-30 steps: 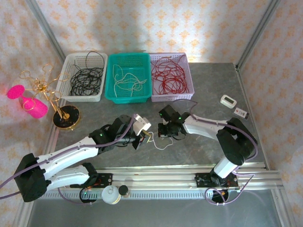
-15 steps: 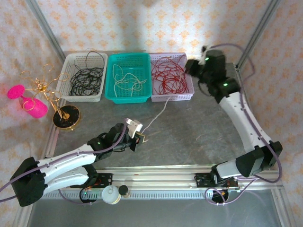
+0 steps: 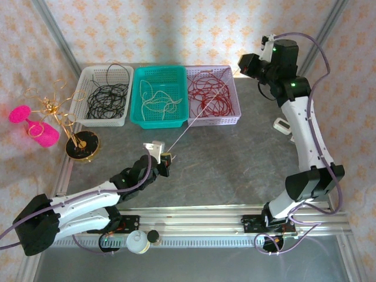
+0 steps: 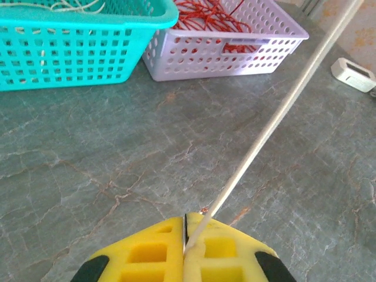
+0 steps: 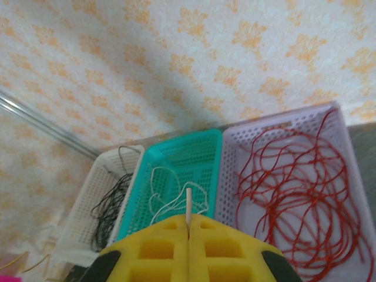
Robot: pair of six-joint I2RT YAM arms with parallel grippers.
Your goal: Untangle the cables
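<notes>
**White cable** (image 3: pixel 200 116): a single thin strand drawn taut in a straight line. Each end is pinched between closed fingers, the left fingers (image 4: pixel 147 255) low and the right fingers (image 5: pixel 153 247) raised. Ahead of the left fingers and below the right fingers lie slack coils, sorted by colour: black cables (image 3: pixel 107 97), loose white cables (image 3: pixel 157 98), red cables (image 3: pixel 210 97).

no readable text, labels or numbers

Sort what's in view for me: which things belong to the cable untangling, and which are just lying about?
Job: taut white cable held by the left gripper and right gripper; black cables in the white basket; loose white cables in the teal basket; red cables in the lilac basket.
Lying about: gold wire stand; pink objects; small white device.
</notes>
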